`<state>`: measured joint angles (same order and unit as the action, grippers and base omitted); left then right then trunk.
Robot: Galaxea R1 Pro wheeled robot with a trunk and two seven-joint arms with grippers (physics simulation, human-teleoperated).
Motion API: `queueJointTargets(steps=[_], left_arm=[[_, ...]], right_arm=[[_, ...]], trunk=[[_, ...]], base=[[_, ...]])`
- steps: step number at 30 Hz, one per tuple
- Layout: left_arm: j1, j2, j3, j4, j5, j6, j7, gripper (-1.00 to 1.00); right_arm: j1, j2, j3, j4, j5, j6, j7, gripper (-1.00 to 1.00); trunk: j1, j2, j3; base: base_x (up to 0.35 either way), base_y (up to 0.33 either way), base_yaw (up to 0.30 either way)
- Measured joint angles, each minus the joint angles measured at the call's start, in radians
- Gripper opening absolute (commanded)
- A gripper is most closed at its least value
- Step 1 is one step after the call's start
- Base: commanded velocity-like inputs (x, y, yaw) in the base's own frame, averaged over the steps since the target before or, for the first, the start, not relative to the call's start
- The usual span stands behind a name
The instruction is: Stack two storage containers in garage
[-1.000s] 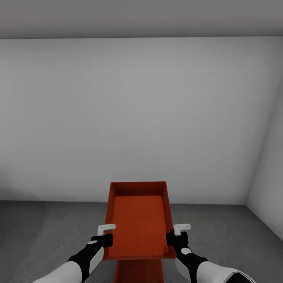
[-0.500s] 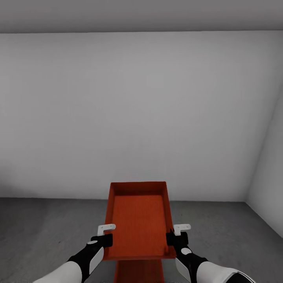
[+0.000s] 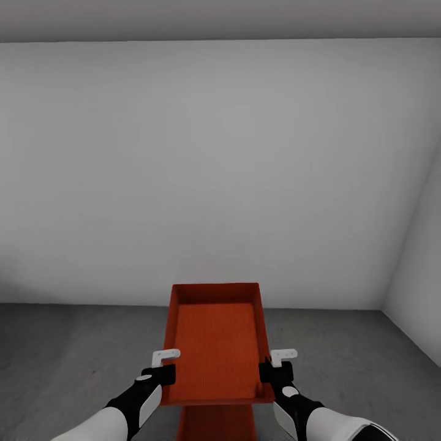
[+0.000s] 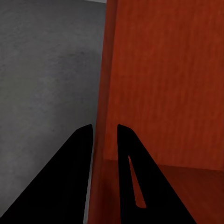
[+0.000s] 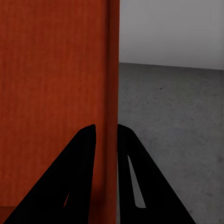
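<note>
The left gripper (image 3: 160, 367) pinches the left wall of the upper storage container (image 3: 215, 343), one finger outside and one inside, as the left wrist view shows with the dark fingers (image 4: 79, 158) straddling the red-orange wall (image 4: 105, 93). The right gripper (image 3: 275, 366) nips the right wall the same way, its fingers (image 5: 84, 158) closed on either side of the wall (image 5: 113, 70). The bin hangs level at lower centre of the head view, above the grey concrete floor (image 3: 73, 355).

Directly beneath it, at the bottom edge of the frame, a strip of a second storage container (image 3: 214, 424) peeks out (most of it is hidden by the carried bin, and whether it rests on the floor cannot be told). A white wall (image 3: 220, 171) fills the upper frame, so this looks like the garage.

The step in hand seems to be the stacking. The next move likely calls for lowering the held bin straight down, keeping it square over the lower one, then letting both walls go.
</note>
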<state>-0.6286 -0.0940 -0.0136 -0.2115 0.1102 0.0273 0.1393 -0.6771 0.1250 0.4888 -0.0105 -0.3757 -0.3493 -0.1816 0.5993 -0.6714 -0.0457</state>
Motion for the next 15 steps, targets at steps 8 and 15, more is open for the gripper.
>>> queueJointTargets(steps=[8, 15], left_arm=[[0.0, 0.0, 0.001, 0.0, -0.001, 0.0, 0.0, -1.0], [0.0, 0.0, 0.002, 0.0, -0.003, 0.0, 0.0, -1.0]], right_arm=[[0.0, 0.0, 0.0, 0.0, 0.0, 0.0, 0.0, -1.0], [0.0, 0.0, 0.0, 0.0, 0.0, 0.0, 0.0, -1.0]], trunk=[[0.0, 0.0, -0.013], [0.0, 0.0, -0.024]], base=[[0.0, 0.0, 0.0], [0.0, 0.0, 0.0]])
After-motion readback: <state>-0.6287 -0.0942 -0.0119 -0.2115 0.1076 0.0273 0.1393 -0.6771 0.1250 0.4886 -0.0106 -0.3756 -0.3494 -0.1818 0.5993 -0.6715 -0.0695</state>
